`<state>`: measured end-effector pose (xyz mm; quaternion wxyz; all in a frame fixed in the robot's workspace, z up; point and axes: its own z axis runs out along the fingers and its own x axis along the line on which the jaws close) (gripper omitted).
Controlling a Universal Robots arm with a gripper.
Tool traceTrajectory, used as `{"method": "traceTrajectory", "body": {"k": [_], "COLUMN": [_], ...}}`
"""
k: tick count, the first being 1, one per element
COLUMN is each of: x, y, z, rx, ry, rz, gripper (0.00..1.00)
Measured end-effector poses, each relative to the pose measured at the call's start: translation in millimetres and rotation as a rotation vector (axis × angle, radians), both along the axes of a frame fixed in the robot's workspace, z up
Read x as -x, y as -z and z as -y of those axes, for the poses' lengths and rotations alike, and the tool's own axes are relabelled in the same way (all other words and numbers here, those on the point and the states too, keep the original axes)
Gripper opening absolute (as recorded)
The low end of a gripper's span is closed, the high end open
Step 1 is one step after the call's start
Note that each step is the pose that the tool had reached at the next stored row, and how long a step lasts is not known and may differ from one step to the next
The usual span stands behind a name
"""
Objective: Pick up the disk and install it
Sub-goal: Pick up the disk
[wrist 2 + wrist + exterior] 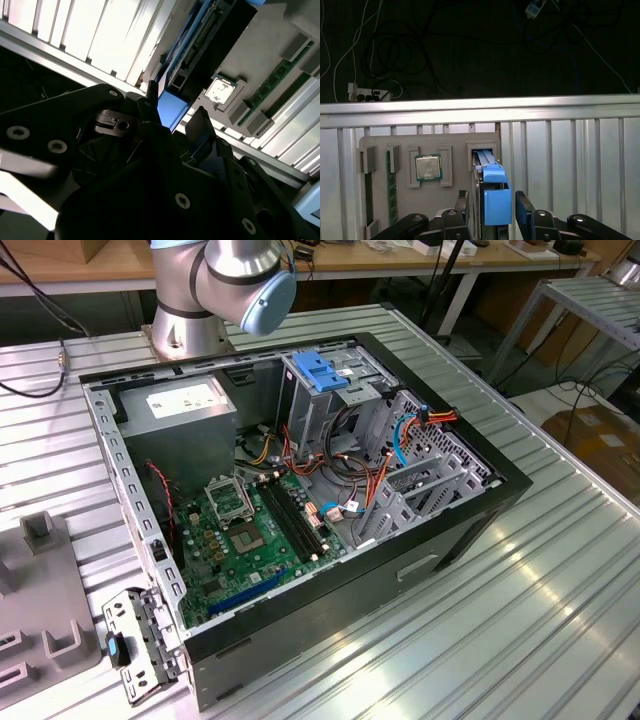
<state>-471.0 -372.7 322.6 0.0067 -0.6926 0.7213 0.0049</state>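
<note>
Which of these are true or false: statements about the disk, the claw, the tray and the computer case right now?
1. The disk stands on edge in a slot of the grey tray. True.
2. The computer case is closed. False: it lies open, and the board shows.
3. The claw straddles the disk. True.
4. The tray's square pocket is empty. False: a chip lies in it.

The ribbed table (570,150) is shiny metal, the disk (497,205) edged in smooth blue plastic, the tray (435,200) matt grey.
</note>
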Motion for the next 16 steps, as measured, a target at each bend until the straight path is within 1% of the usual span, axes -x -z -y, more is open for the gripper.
{"method": "traceTrajectory", "body": {"k": [1,3,4,6,8,10,12,14,16], "x": [0.0,0.1,0.1,0.1,0.1,0.1,0.1,0.1,0.1], "y": [3.1,6.7,9.5,12.7,15.2,16.3,16.3,16.5,16.5], "z": [-0.3,-0.4,-0.4,-0.5,-0.4,-0.5,-0.4,-0.4,-0.4], "rx": [-0.0001,0.0000,0.0000,-0.0001,-0.0001,0.0001,0.0001,0.0000,0.0000], "ry": [0.000,0.000,0.000,0.000,0.000,0.000,0.000,0.000,0.000], "rz": [-0.0015,-0.0034,-0.0049,-0.0071,-0.0114,-0.0149,-0.0156,-0.0190,-0.0193], "gripper": [0.50,0.50,0.50,0.50,0.50,0.50,0.50,0.50,0.50]}}
